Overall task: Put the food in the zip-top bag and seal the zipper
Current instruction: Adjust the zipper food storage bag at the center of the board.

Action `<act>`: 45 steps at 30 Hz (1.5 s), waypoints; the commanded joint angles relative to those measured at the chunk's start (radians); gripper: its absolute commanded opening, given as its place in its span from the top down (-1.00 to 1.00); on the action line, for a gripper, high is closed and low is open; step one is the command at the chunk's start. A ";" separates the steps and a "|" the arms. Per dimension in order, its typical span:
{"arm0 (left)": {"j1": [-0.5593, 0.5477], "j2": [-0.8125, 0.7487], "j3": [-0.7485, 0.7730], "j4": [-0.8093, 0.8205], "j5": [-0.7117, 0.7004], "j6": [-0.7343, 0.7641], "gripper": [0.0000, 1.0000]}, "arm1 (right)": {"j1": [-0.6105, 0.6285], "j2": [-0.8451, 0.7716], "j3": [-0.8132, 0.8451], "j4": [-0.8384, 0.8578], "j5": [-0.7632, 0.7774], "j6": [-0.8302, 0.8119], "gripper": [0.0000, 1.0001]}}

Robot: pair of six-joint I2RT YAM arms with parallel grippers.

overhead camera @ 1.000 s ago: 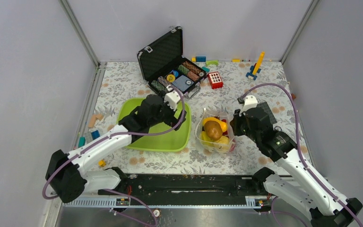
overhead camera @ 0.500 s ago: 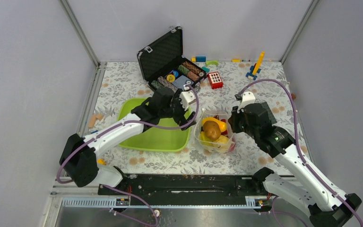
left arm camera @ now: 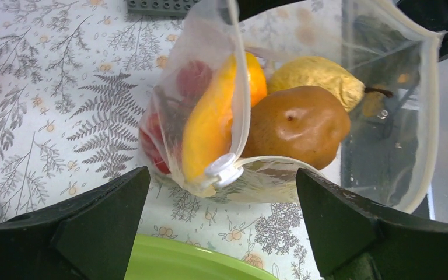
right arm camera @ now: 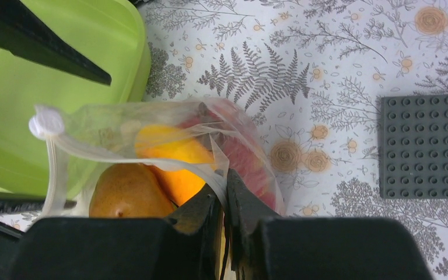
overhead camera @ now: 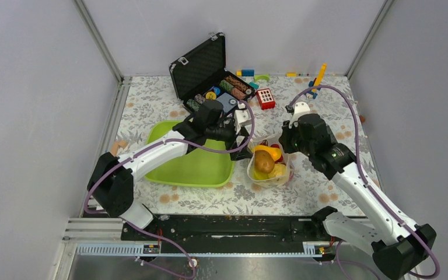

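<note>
while right pincer (right arm camera: 221, 189) nips zip-top bag (right arm camera: 111, 125) at rim | food (right arm camera: 129, 191) inside | left pincer (left arm camera: 221, 175) spread wide

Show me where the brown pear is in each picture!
Top view: brown pear right of centre, inside the bag.
Left wrist view: brown pear in the middle.
Right wrist view: brown pear at the bottom, left of centre.
Shared landmark: the green tray beside the bag.

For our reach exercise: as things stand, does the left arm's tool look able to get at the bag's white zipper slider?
Probably yes. The left tool is open, the white slider lies straight ahead of its gap with nothing in between, and the right tool pinches the zip-top bag's rim.
</note>
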 commanded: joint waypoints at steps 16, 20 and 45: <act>0.004 0.090 0.142 0.004 0.093 0.032 -0.68 | -0.200 0.226 0.139 0.163 -0.508 -0.074 0.78; 0.003 0.092 0.142 -0.016 0.077 0.044 -0.08 | -0.241 0.248 0.149 0.165 -0.548 -0.038 0.78; -0.004 -0.137 -0.086 0.279 -0.111 -0.567 1.00 | -0.254 -0.262 -0.064 -0.069 -0.121 0.175 -0.99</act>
